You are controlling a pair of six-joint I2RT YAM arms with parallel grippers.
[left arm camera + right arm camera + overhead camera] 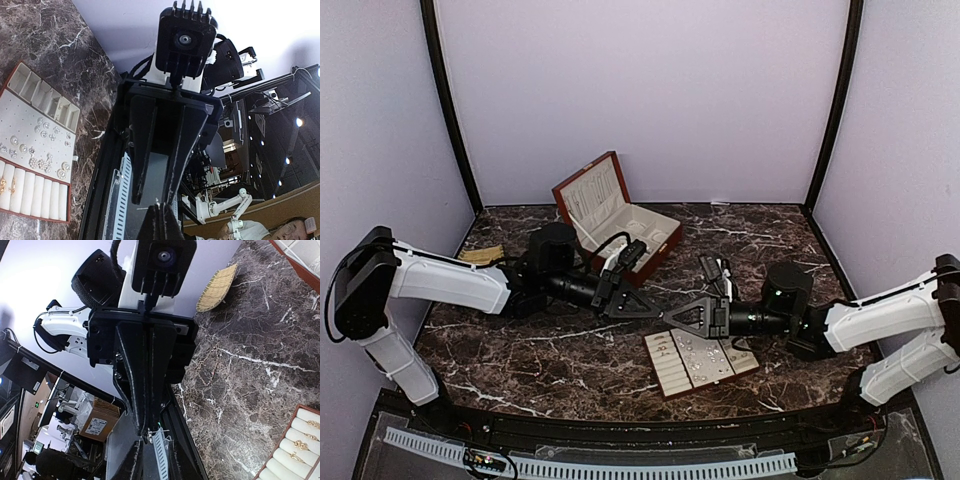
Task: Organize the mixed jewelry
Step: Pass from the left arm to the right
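Behind the jewelry (705,352), box lid (588,196) markings illegible

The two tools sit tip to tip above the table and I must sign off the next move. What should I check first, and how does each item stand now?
1. Left tool shut: ok, its fingers are pressed together.
2. Piece gripped at the tips: cannot tell; only a thin silvery sliver shows there.
3. Right tool ready to receive: ok, its jaws stand slightly apart.
4. Tools lined up nose to nose: ok.
5. Tray has bare ring rolls: ok.
6. Wooden box open: ok, lid up.
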